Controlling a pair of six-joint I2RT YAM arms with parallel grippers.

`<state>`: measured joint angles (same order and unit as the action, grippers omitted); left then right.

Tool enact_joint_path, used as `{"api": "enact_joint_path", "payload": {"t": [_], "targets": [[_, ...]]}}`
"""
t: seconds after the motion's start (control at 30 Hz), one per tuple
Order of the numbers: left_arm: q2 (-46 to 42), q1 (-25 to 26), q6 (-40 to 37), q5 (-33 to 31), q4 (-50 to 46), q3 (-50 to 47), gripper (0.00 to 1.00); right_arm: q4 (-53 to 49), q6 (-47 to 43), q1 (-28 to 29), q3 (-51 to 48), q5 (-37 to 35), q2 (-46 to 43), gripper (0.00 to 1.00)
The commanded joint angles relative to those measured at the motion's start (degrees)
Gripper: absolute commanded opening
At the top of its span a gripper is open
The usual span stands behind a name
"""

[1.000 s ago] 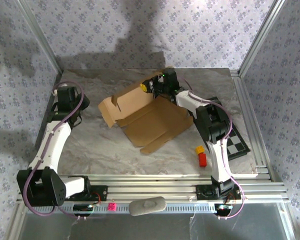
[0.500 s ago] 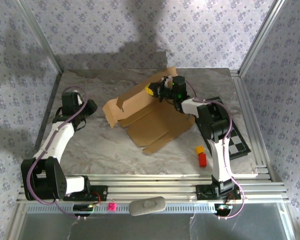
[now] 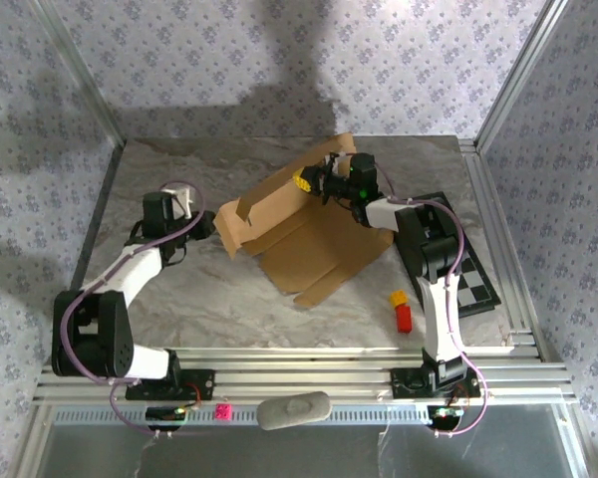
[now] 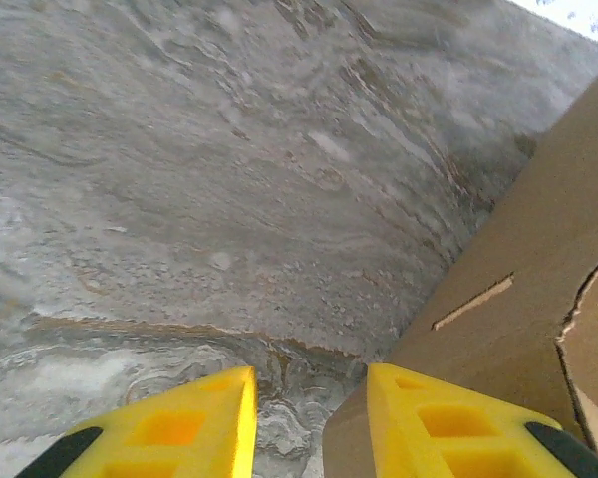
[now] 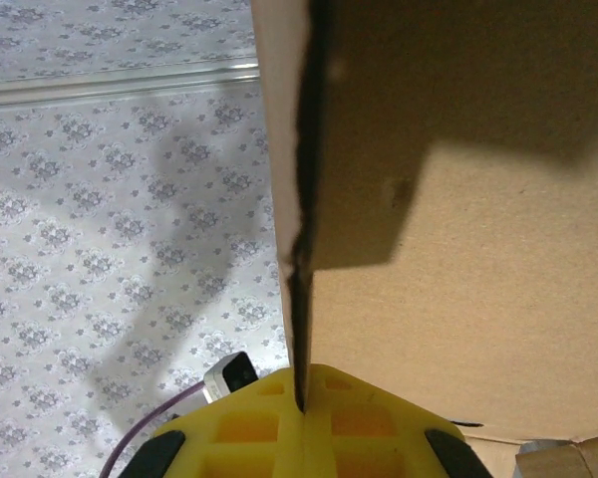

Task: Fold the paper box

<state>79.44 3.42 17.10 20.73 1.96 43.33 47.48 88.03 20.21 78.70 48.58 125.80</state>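
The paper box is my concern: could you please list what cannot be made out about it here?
- Top view: the right fingers cover their grip on the paper box.
- Right wrist view: the frame edges cut the box off.
- Left wrist view: the bottom edge hides whether the left fingers touch it.

Brown cardboard paper box (image 3: 301, 244), mostly flat mid-table, rear panel raised

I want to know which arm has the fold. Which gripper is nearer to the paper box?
Right. The right gripper is shut on a raised panel edge of the paper box. The left gripper is at the box's left flap corner, jaws apart.
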Motion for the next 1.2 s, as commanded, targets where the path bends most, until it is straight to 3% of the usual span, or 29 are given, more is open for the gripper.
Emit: {"api": "enact_joint_path", "payload": {"t": [0.0,0.33,0.7,1.17], "targets": [[1.4,1.7,-4.6,3.3,2.7,0.7,0.34,0.2,0.1,-0.4,1.6,1.0,0.3,0.00],[-2.1,5.9,-6.2,3.7,1.4,-1.1,0.35,0.5,1.4,0.0,4.7,-0.2,2.1,0.00],[-0.4,8.7,-6.2,3.6,2.0,-0.1,0.39,1.6,2.1,0.6,4.9,-0.2,3.1,0.00],[1.8,12.8,-4.2,-0.2,4.5,2.1,0.50,0.9,2.3,0.5,5.3,-0.9,2.9,0.00]]}}
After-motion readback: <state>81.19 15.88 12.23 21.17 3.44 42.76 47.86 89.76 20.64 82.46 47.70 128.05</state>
